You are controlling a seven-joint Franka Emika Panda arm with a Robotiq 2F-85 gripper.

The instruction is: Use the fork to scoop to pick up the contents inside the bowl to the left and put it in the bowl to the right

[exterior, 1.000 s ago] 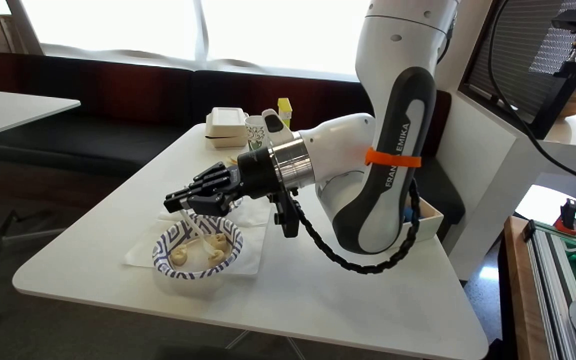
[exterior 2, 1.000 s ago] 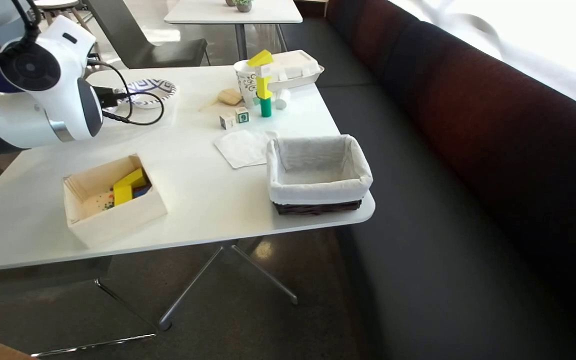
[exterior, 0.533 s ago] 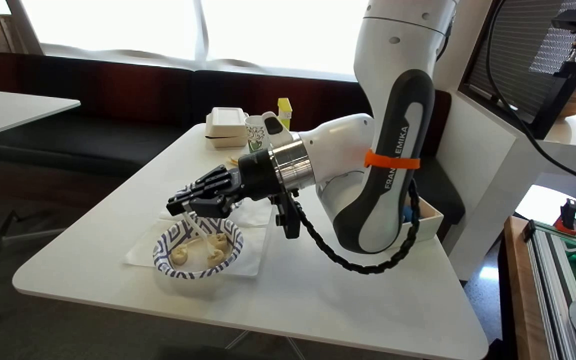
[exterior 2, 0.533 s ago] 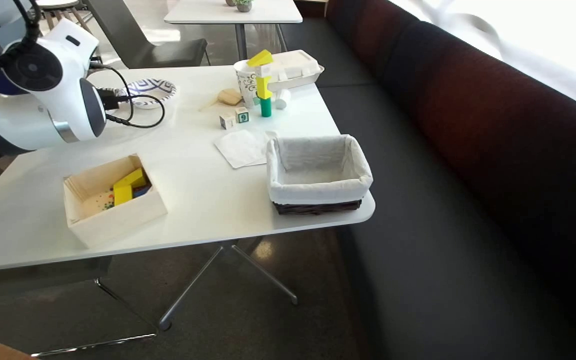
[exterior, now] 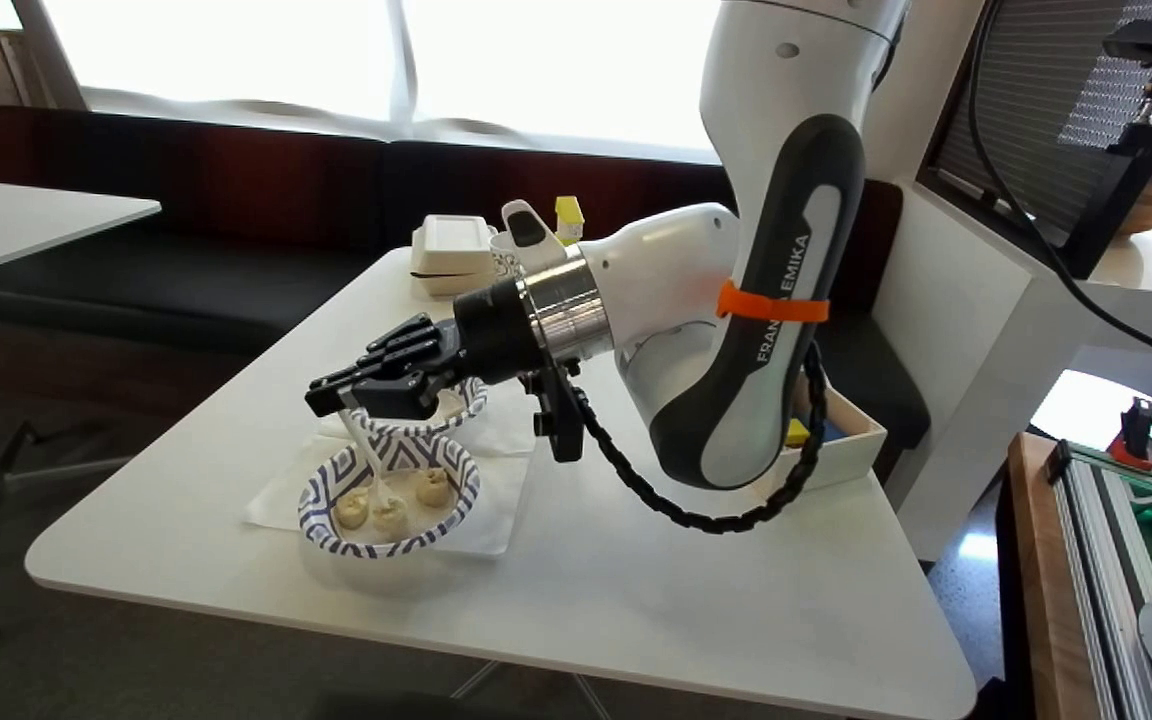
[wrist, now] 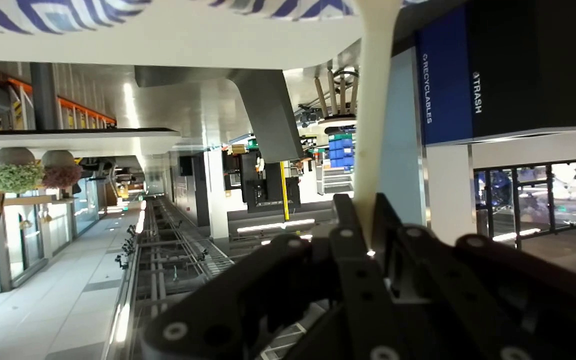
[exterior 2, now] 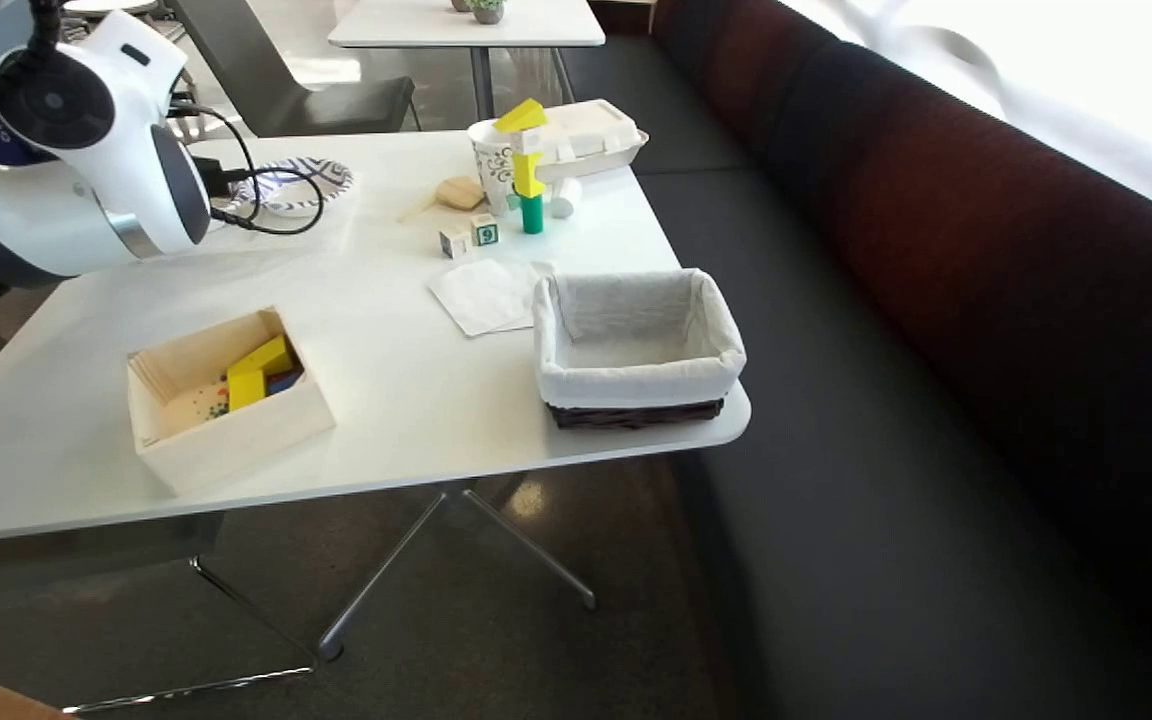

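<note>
Pinching the pale fork between my fingers, I am holding it slanted down into the nearer patterned bowl in an exterior view, where three beige food pieces are lying; I cannot tell whether its lower end is touching the middle one. A matching bowl is sitting just beyond, partly hiding behind my fingers.

Three pale beige-yellow food lumps sit in a round blue-and-white paper bowl. A cream plastic fork slants into it, lower end at the middle lump. Just beyond this bowl stands a partly hidden matching bowl.
</note>
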